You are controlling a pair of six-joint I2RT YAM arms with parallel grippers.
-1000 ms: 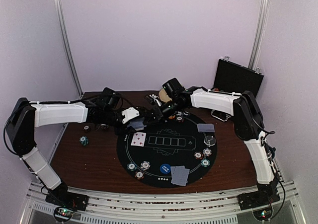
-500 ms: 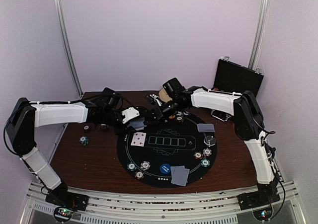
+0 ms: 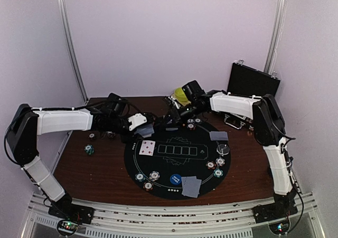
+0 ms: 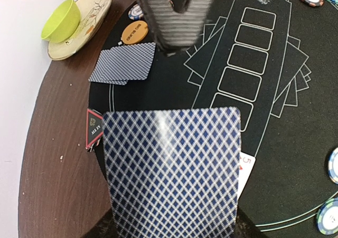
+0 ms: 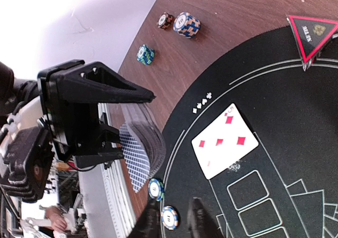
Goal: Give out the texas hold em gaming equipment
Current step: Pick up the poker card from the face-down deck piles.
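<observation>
Playing cards [image 4: 171, 169]: fanned, clamped in left pincer [image 3: 140, 124], above far-left rim of mat [image 4: 285, 159]. Right pincer [image 5: 173, 222] just beside the fan; parted or closed, cannot tell. Advice: peel only the topmost, hold the rest steady.

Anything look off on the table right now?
One card lies face up, red pips showing, on the mat's left side; the other dealt cards lie face down. The deck in the left gripper is splayed.
</observation>
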